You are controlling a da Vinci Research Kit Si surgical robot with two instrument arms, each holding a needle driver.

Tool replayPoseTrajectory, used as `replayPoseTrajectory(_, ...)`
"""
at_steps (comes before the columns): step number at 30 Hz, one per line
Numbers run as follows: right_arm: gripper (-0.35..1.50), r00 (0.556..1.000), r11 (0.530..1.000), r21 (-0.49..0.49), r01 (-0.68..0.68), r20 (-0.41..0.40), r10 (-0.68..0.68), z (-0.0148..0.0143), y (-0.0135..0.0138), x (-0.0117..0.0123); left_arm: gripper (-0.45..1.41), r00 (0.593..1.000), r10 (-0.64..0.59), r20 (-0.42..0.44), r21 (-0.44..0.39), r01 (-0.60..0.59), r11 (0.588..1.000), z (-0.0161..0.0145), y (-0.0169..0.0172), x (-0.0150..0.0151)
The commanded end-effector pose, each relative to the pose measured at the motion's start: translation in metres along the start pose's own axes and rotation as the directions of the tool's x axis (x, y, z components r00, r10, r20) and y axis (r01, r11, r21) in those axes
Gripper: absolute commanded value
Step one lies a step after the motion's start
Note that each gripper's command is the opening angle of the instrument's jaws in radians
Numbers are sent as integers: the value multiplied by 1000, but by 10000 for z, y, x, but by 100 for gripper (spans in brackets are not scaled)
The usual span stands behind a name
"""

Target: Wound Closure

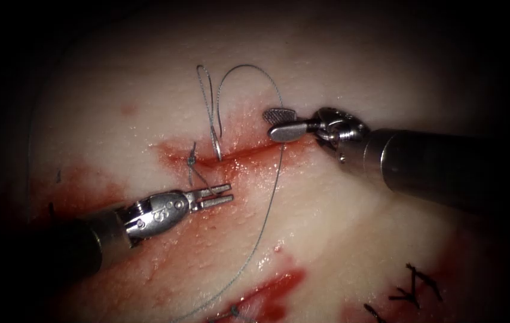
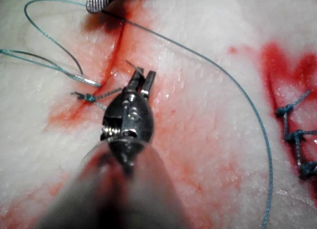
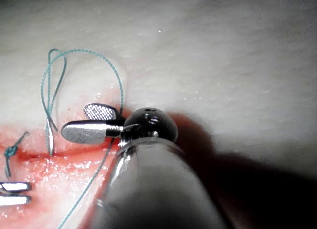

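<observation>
My left hand [image 1: 222, 195] hovers narrowly parted, empty, beside the knot [image 1: 191, 160]. My right hand [image 1: 275, 122] gapes; thread [image 1: 269, 197] seemingly passes between. The needle [image 1: 216, 143] stands in the cut [image 1: 249, 152].

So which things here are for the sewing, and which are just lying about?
For the job: pale pork tissue with its red cut; thin blue-green thread; silver curved needle, stuck in the cut; left metal claw, open, empty; right metal claw, open, empty.
Lying about: dark finished stitches; red fluid patches.
</observation>
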Motion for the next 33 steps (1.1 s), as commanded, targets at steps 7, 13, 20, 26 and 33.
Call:
replayPoseTrajectory(7,7,991,992,10,127,37,-127,8,3,-3,-45,970,-244,-21,-63,242,968,-3,9,23)
replayPoseTrajectory(13,-4,966,969,12,248,67,-248,7,0,-4,-45,916,-402,-7,-131,397,908,-9,22,44)
replayPoseTrajectory(20,54,902,916,90,391,160,-401,17,-17,-4,-45,826,-560,60,-298,551,780,-24,50,61)
replayPoseTrajectory(26,86,839,851,193,488,164,-518,37,-59,-15,-45,793,-604,82,-431,574,696,-53,71,101)
replayPoseTrajectory(33,140,754,795,178,580,252,-606,54,-80,-39,-45,943,-314,-108,-413,245,877,-92,95,171)
